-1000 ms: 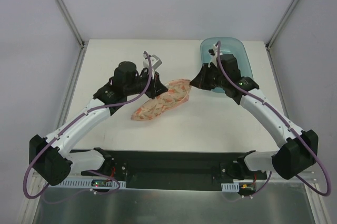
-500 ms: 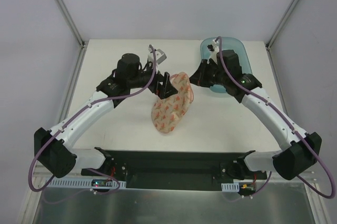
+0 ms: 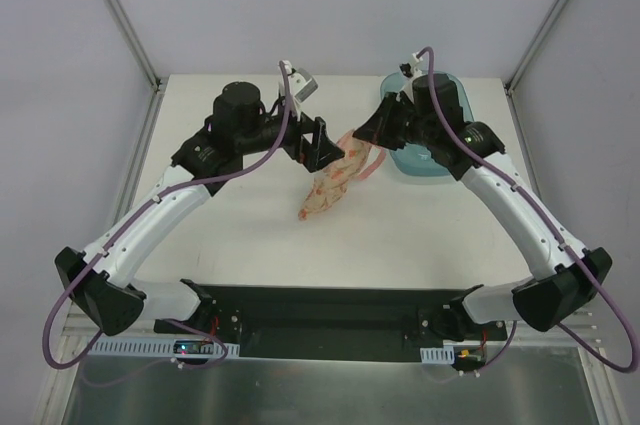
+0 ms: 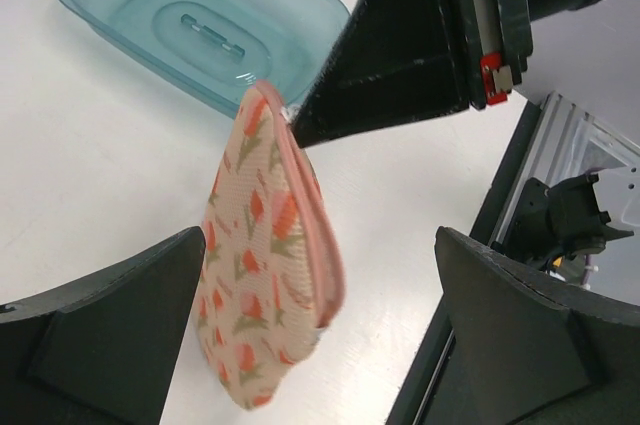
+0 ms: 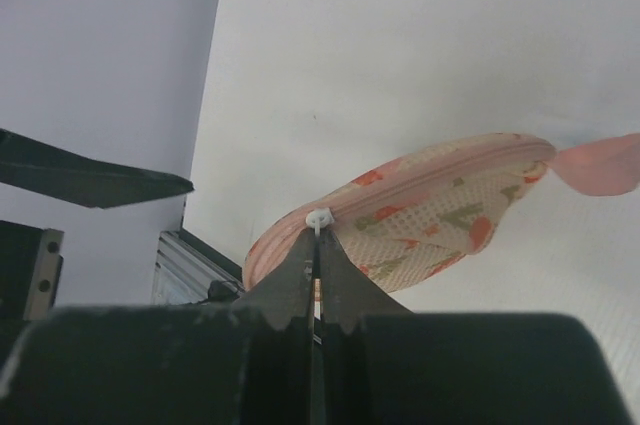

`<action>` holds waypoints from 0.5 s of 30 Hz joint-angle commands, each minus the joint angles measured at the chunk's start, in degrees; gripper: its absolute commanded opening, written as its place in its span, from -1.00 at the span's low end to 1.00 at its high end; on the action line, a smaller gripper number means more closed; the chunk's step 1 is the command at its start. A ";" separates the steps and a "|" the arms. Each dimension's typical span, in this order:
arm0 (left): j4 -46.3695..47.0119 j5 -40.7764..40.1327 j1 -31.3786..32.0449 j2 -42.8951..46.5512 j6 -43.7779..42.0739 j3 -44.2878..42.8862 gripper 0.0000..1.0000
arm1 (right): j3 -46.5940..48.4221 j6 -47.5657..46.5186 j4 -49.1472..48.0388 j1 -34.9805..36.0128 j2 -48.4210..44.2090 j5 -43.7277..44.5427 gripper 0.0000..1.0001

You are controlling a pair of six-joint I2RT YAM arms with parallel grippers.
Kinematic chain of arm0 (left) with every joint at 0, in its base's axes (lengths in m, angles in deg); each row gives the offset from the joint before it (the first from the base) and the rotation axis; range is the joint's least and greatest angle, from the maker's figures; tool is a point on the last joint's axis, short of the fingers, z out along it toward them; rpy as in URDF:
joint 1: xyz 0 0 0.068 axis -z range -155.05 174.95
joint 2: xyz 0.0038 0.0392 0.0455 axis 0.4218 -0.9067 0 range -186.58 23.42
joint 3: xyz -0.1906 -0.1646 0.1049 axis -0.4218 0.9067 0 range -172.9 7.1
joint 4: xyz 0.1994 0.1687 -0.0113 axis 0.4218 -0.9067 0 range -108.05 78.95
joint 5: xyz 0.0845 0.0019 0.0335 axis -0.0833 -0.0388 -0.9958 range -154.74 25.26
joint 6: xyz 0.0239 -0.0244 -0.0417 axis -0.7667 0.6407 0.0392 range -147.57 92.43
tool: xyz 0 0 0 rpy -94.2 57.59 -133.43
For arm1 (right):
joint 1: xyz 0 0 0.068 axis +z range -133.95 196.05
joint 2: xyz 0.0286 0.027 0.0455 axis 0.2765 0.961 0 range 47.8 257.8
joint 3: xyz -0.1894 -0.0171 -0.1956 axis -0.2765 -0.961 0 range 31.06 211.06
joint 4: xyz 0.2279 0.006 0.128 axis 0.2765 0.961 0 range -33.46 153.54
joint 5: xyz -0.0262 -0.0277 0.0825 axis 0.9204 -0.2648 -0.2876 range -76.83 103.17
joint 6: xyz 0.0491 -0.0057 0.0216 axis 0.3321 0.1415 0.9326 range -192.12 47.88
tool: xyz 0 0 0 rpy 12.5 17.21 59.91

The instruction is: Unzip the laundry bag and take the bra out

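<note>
While the right claw [image 5: 318,245] pinches shut on the white zip pull [image 5: 319,216], the one laundry bag [image 3: 333,183] hangs by its top corner above the counter [image 3: 400,235], just beside the one teal basin [image 4: 120,5]. Long axis slants, top toward the basin, low tip toward the near edge. Left claw [image 3: 316,145] spreads wide astride the bag, fingers [image 4: 110,335] not touching it.

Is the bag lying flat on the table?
No, the bag hangs upright, pinched at its top edge by the right fingers.
</note>
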 commanded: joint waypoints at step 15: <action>-2.20 -4.71 0.97 -7.98 -9.86 -6.31 0.98 | 5.26 5.47 -2.19 0.64 2.99 -0.74 -0.98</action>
